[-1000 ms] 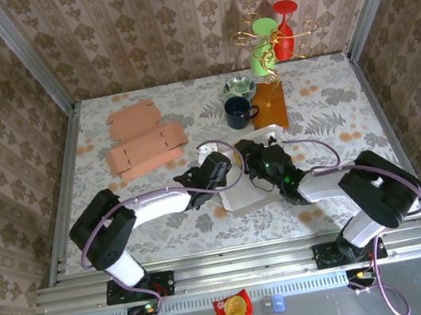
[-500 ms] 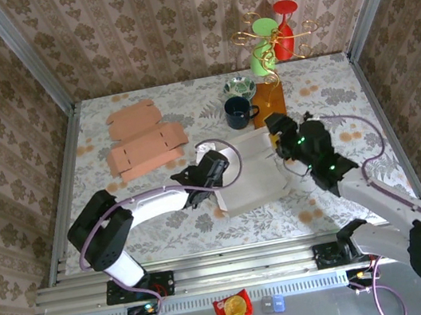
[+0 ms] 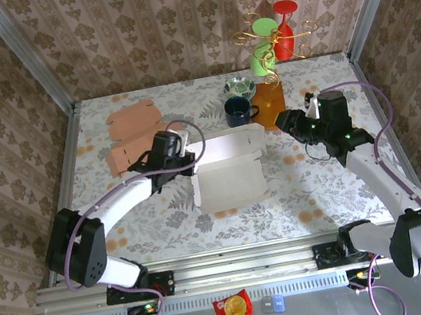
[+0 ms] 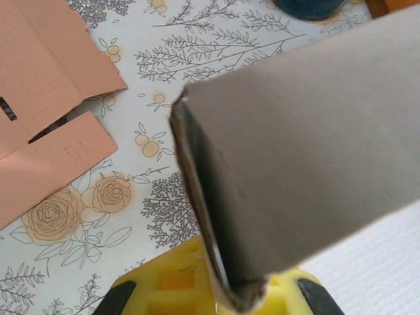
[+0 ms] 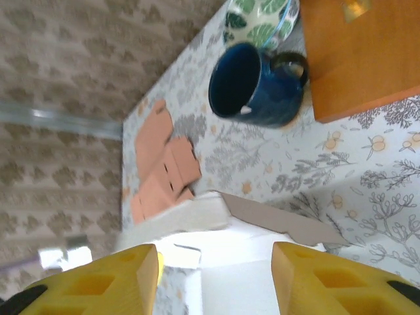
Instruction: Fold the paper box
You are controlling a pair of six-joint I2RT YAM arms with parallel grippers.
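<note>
floral table [image 3: 321,187] — left jaws clamp white box [image 3: 231,185]; right jaws apart, empty

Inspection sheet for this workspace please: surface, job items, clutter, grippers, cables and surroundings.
Surface: table, floral cloth, flat.
Job's things: white paper box, partly folded, back panel raised.
Clutter: flat cardboard blanks, blue mug, patterned bowl, orange board, wire stand with red and green glasses, all at the rear; snack packet below the front rail.
Grippers: left gripper shut on the box's left flap; right gripper open, off the box.
Cables: purple cables looped over both arms.
Surroundings: wallpapered walls, metal frame.
</note>
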